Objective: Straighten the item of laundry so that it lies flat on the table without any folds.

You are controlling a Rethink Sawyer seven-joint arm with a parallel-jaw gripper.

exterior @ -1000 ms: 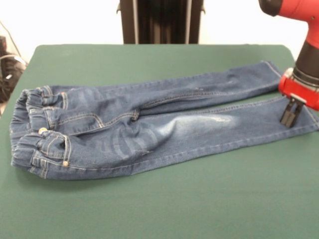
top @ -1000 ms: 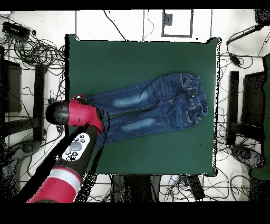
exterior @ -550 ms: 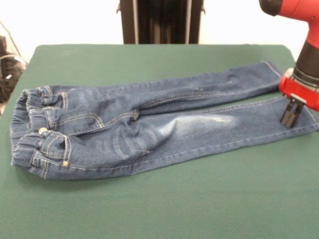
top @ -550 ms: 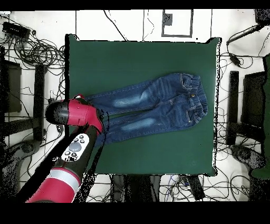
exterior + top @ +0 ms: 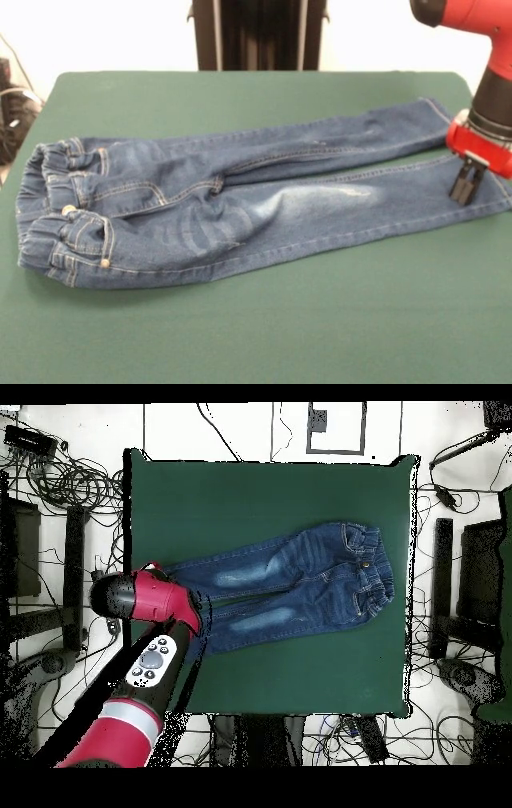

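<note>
One pair of small blue denim jeans [image 5: 240, 204] with faded thigh patches is laid across the dark green cloth-topped counter [image 5: 264, 336], waistband at 9 o'clock and leg hems at 3 o'clock in the front view. The red-and-black gripper [image 5: 463, 182] is set at the nearer hem; the jaws are closed.

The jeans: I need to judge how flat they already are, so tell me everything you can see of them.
The jeans are small, blue denim, with tan stitching, a gathered elastic waistband, a metal button and faded whitish thigh patches. They lie spread on the green table, legs side by side, the waist still bunched. The gripper stands on one leg near its cuff; whether it pinches the cloth cannot be seen.
</note>
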